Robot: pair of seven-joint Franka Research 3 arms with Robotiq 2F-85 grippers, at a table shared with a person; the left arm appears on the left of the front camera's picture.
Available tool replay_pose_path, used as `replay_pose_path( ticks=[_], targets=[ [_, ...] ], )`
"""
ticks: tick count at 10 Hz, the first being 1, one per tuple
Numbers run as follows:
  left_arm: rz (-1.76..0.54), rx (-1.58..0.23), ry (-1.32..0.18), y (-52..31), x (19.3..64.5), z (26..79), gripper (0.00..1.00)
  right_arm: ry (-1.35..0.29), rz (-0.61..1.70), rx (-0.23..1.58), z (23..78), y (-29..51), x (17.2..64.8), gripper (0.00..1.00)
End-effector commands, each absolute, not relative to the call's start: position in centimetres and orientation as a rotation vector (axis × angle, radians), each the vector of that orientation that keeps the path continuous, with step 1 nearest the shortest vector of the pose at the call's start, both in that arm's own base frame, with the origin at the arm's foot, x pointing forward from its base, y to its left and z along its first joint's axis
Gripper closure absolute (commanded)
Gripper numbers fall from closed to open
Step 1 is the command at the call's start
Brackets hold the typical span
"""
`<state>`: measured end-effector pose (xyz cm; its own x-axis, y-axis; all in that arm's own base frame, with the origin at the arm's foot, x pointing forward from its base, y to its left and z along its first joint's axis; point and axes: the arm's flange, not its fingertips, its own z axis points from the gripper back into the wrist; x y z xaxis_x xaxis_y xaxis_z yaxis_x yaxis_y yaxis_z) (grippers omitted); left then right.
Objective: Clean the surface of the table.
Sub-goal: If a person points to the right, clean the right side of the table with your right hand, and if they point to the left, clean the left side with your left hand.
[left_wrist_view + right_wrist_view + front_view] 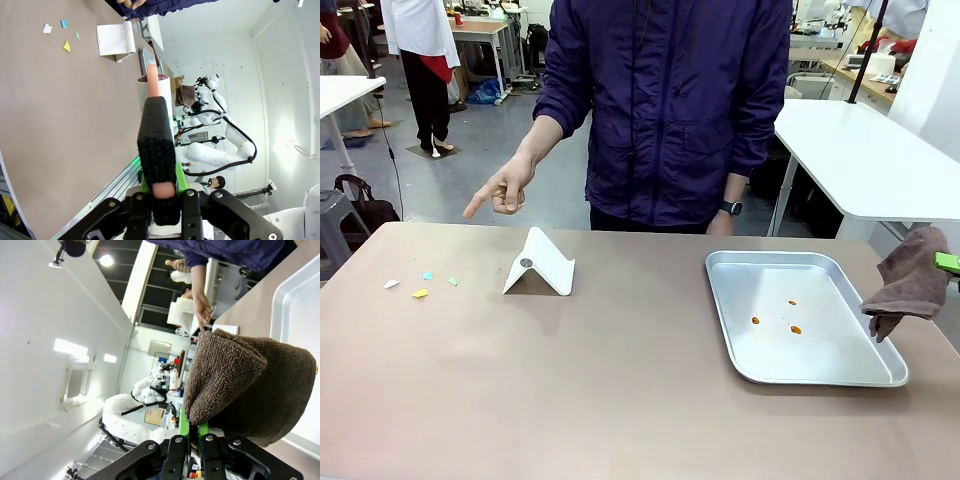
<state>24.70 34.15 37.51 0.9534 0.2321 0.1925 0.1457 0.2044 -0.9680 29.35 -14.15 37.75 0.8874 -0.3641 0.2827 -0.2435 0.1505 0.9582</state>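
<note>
Brownish-tan table (pixel 620 390) bears small coloured scraps (pixel 420 293) at left.

One brown table (pixel 620 410) bears four paper scraps (pixel 420 293) (white, blue, green, yellow), one folded white stand (pixel 542 268) and one silver metal tray (pixel 835 352) with what look like three tiny orange bits (pixel 796 329), beside one brown towel (pixel 912 278).

The table (pixel 600 390) bears paper scraps (pixel 420 293), a white stand (pixel 540 265) and a tray (pixel 840 355).
</note>
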Motion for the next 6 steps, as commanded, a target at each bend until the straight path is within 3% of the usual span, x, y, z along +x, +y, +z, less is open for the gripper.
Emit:
replay_pose_path(
  ticks=[1,3,4,6],
  targets=[
    [0.055,-1.387,-0.328,34.1,24.4,37.9,0.94,-0.514,-0.105,1.443,38.0,-14.0,29.6,1.0],
    [0.055,-1.387,-0.328,34.1,24.4,37.9,0.94,-0.514,-0.105,1.443,38.0,-14.0,29.6,1.0],
    [0.062,-1.371,-0.326,34.1,24.7,37.5,0.79,-0.514,-0.105,1.443,38.0,-14.0,29.6,1.0],
    [0.133,-1.27,-0.311,33.5,26.7,37.7,0.79,-0.514,-0.105,1.443,38.0,-14.0,29.6,1.0]
  ],
)
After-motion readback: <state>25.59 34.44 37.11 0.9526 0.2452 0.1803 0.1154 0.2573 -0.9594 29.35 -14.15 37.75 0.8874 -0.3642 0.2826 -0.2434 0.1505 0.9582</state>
